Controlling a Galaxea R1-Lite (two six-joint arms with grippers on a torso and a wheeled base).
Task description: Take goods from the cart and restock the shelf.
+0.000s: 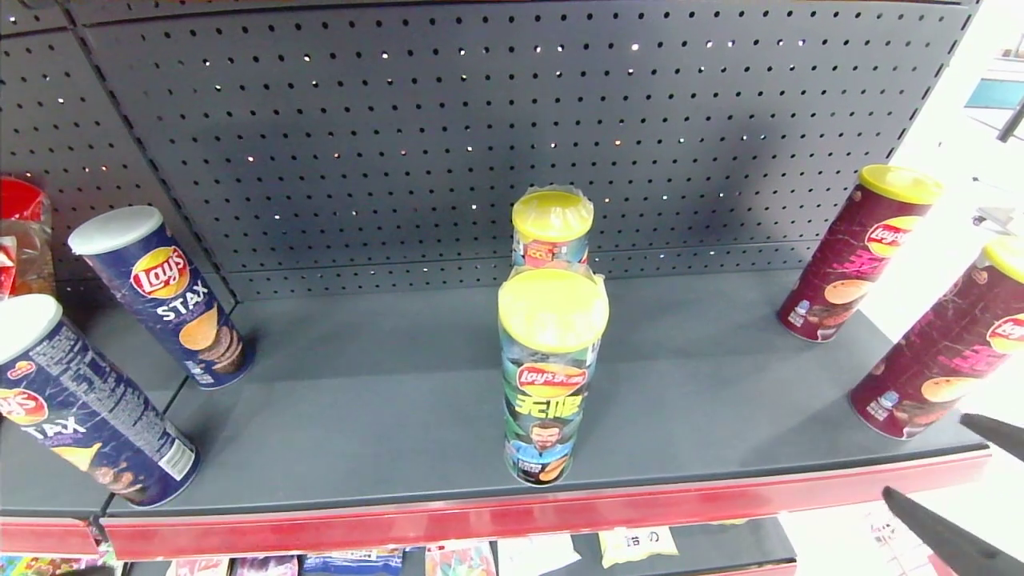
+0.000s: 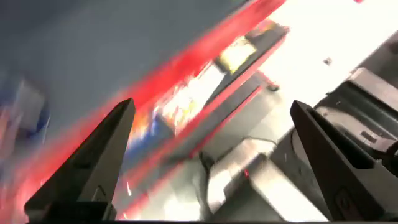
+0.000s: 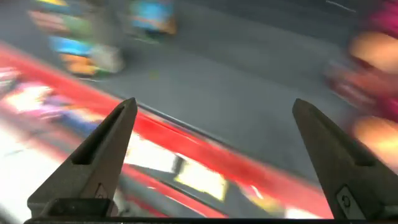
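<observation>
The left gripper is held spread wide, with nothing between its fingers, close before the red front strip of the shelf. At the far left of the grey deck a red-topped bag is seen, cut by the frame edge. Beside it two blue chip cans with white lids are stood upright, the front blue can near the strip and the rear blue can close to the pegboard back. In the middle, a yellow-lidded green can is placed directly ahead of a second green can. To the right, a rear maroon can and a front maroon can are stood apart. The right gripper is likewise spread and unloaded, held just off the shelf's right front corner, near the front maroon can. Packets are shown on the tier below.
</observation>
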